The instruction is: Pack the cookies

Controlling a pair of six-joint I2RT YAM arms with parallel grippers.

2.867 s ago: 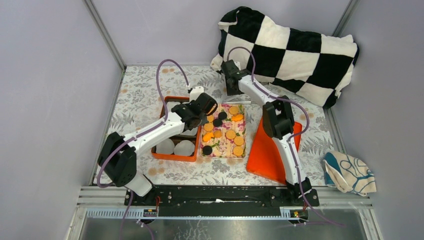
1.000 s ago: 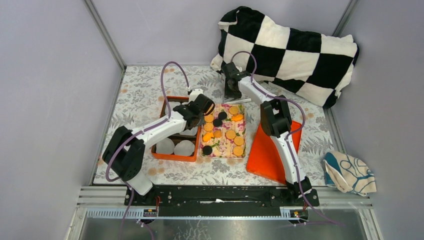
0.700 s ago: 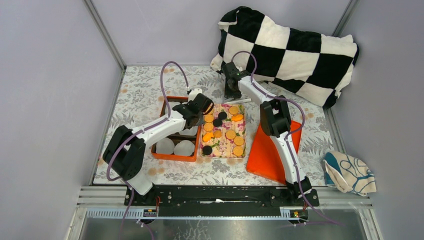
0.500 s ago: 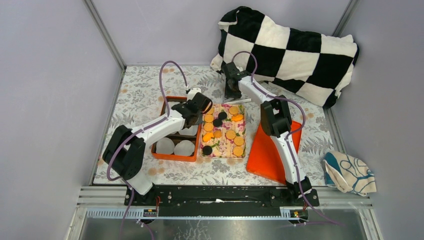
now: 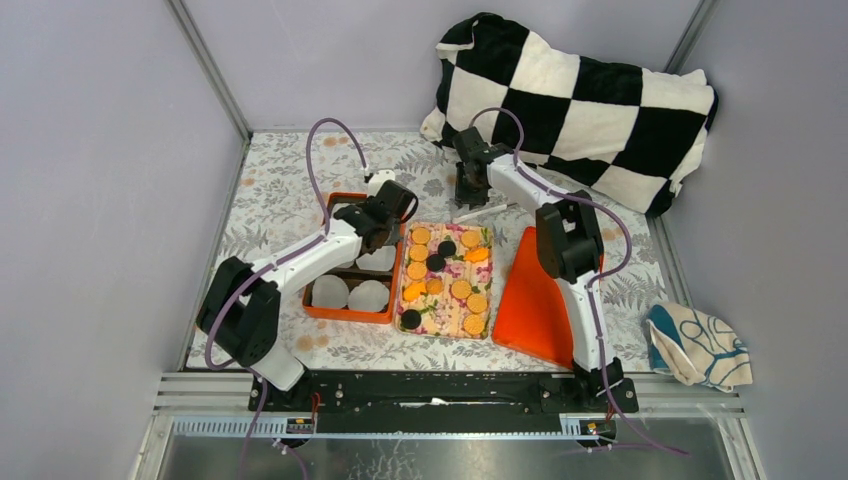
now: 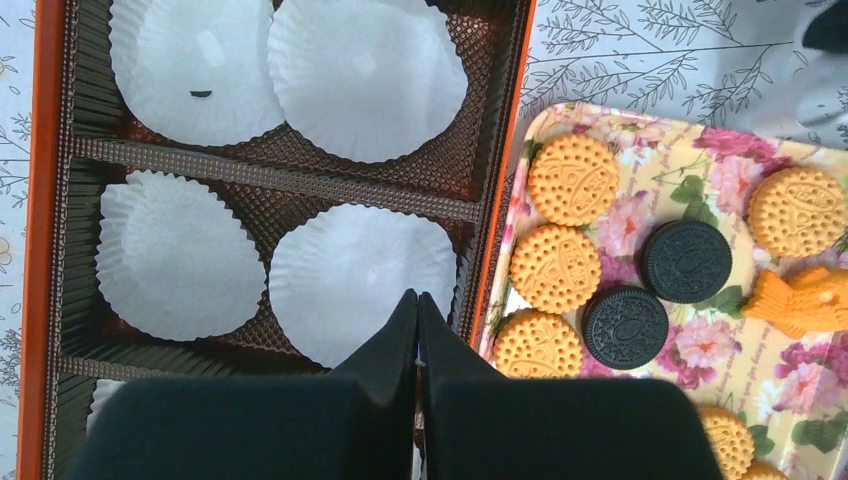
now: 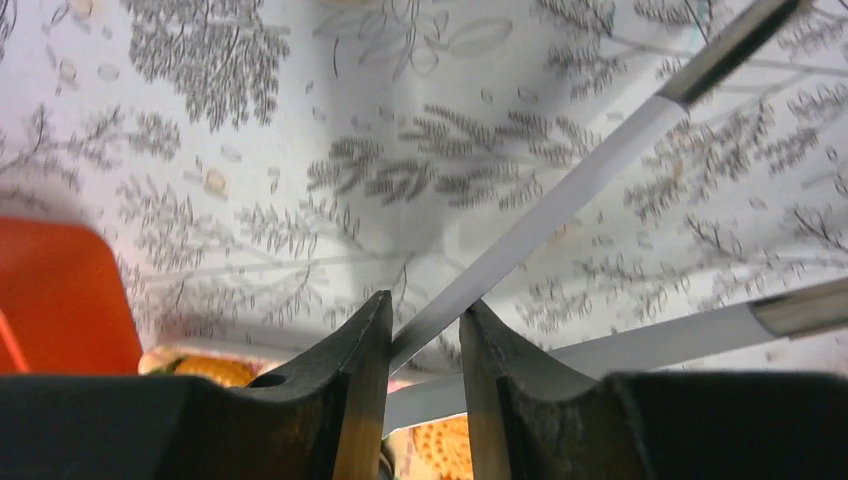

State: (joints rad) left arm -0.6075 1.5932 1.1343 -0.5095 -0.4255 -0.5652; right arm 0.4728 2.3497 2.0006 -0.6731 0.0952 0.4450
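The cookies, golden (image 5: 461, 289) and black (image 5: 436, 262) discs, lie on the floral tray (image 5: 424, 328). My left gripper (image 5: 383, 222) is shut and empty. In the left wrist view its tips (image 6: 417, 300) hang over a white paper cup (image 6: 365, 270) in the orange box (image 6: 40, 200). Golden (image 6: 572, 179) and black (image 6: 686, 260) cookies sit on the tray (image 6: 640, 170) to the right. My right gripper (image 5: 470, 193) is behind the tray. Its jaws (image 7: 425, 305) are closing on one arm of white tongs (image 7: 560, 205).
The orange box (image 5: 345, 314) with paper cups (image 5: 368, 296) stands left of the tray. An orange lid (image 5: 535, 300) leans by the right arm. A checkered cushion (image 5: 580, 100) fills the back right. A patterned cloth (image 5: 700, 345) lies at the right edge.
My left gripper moved slightly left. The right arm and tongs shifted toward the front. The tray slid and turned slightly, its near end now further left.
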